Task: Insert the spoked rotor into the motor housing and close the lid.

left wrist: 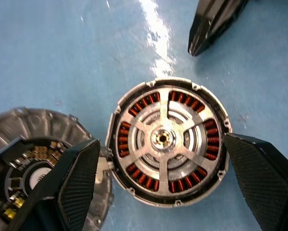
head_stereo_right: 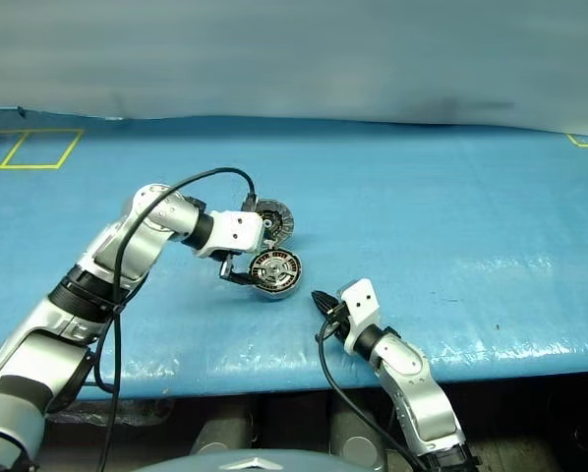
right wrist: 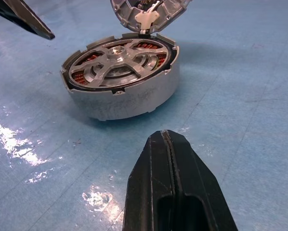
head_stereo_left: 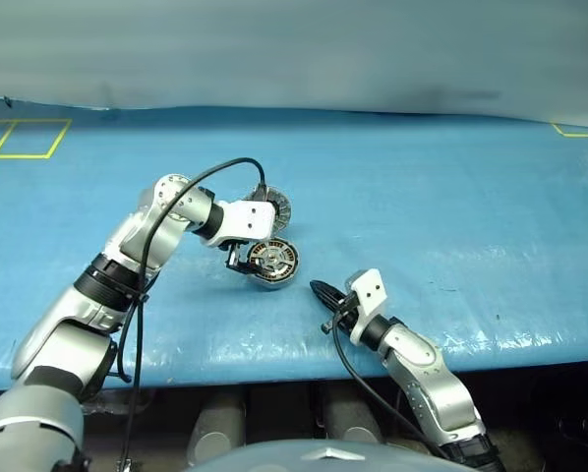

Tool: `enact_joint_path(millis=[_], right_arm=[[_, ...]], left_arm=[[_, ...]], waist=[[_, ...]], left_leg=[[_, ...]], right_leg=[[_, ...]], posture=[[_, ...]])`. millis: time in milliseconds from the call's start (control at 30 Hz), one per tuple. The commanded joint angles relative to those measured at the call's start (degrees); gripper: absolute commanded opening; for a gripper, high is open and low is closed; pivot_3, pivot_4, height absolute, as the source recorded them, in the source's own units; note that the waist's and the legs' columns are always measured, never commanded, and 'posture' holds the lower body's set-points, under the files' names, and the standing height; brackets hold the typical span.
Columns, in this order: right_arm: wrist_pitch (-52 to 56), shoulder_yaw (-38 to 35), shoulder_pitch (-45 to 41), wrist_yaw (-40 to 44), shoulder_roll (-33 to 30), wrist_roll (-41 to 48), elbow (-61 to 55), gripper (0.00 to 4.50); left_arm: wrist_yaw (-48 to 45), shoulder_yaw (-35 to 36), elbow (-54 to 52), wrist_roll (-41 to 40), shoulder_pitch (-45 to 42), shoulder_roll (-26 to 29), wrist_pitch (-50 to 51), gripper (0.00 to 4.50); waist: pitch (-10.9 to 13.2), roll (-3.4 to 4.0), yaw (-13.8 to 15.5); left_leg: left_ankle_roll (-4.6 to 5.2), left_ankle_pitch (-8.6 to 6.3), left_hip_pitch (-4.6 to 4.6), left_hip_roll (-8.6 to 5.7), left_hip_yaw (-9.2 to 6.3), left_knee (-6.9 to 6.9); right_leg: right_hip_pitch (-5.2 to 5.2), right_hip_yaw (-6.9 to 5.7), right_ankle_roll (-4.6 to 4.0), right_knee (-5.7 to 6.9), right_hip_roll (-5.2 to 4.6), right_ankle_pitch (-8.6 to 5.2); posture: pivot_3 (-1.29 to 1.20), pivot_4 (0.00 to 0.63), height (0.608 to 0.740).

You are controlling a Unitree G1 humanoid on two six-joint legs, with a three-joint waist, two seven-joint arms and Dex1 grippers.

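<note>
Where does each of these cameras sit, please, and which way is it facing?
Left eye and right eye views: on the head, looking forward and down over the blue table; both arms show.
Left wrist view: above the round grey motor housing with the silver-grey spoked rotor seated inside; open left pincer straddles it.
Right wrist view: low over the table, facing the housing's side; shut right pincer shows.
Shared: both wrist views show the housing and the open ribbed grey lid.

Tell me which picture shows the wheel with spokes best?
The left wrist view: it looks straight down on the spoked rotor, seated in the motor housing over the copper windings. The right wrist view shows it slanted from the side. The two eye views show it small, beside the left arm.
</note>
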Motion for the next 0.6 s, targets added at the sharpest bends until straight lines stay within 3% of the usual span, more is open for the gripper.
enact_joint_path(millis=[33,200,367,500,600], right_arm=[[0.2,-1.4,-0.4,-0.3,0.0,1.1,-3.9,0.0],[6.2,0.8,-4.1,-2.3,-2.7,-4.3,-6.3,0.0],[13.1,1.8,-10.7,-4.7,-1.9,-5.6,-8.3,0.0],[16.9,2.7,-16.1,-5.8,0.7,-6.0,-8.0,0.0],[19.1,3.5,-20.8,-7.1,4.5,-5.5,-5.0,0.0]], left_arm=[[2.0,4.0,-8.5,-2.7,3.4,1.5,4.2,3.54],[8.6,9.3,-19.3,-5.6,12.4,2.0,13.1,1.9],[20.7,14.9,-28.2,-7.0,26.0,-2.4,23.1,0.22],[30.0,19.3,-30.7,-7.7,35.7,-7.8,23.3,0.05],[36.2,22.8,-30.7,-8.5,43.6,-12.6,15.9,0.05]], waist=[[0.0,0.0,-0.1],[0.0,0.01,-0.2],[0.0,0.0,-0.1],[0.0,0.0,-0.1],[0.0,0.01,0.1]], left_leg=[[0.0,0.0,0.01,0.0,-0.01,-0.01],[0.0,0.0,0.02,0.02,-0.01,0.01],[0.0,0.0,0.04,0.01,-0.01,0.02],[0.0,0.0,0.02,0.01,-0.07,0.0],[-0.01,0.0,0.05,0.01,-0.07,-0.01]], right_leg=[[0.0,-0.01,0.0,0.0,0.0,0.0],[0.01,-0.01,0.0,0.01,0.01,0.0],[0.03,-0.03,0.0,0.0,-0.03,0.0],[0.03,-0.08,0.0,-0.03,-0.02,0.0],[0.05,-0.08,0.0,-0.06,-0.04,0.0]], posture=[[0.0,0.15,0.74],[0.0,0.15,0.74],[0.0,0.15,0.74],[0.0,0.15,0.74],[0.0,0.15,0.74]])
